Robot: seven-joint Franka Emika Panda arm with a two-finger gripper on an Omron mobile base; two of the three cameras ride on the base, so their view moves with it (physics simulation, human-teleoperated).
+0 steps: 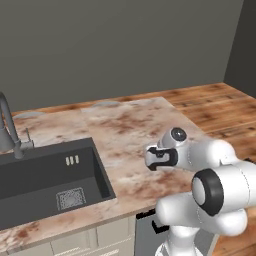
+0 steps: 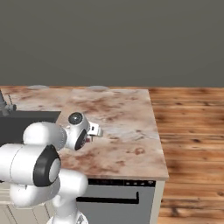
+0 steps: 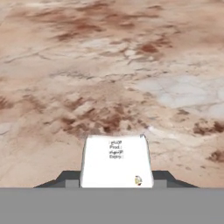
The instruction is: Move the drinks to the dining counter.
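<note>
Here we are over the dining bench [image 1: 125,125], the marbled top with the dark sink [image 1: 45,180] and the grey faucet [image 1: 7,125] off to one side, and the arm is reaching out above its open stretch. In the hand view a whitish bottle [image 3: 116,162] with small print on its label sits right between the fingers [image 3: 116,181], which are closed partway onto it, so the first drink is in hand and hanging above the marble. From the right base view the gripper [image 2: 94,130] hovers over the middle of the bench, with a pale bit of the bottle poking out. How high it rides above the surface I can't tell. By my read, this one is carried across but not yet set down, and the bare bench says the pink drink is yet to be fetched.
</note>
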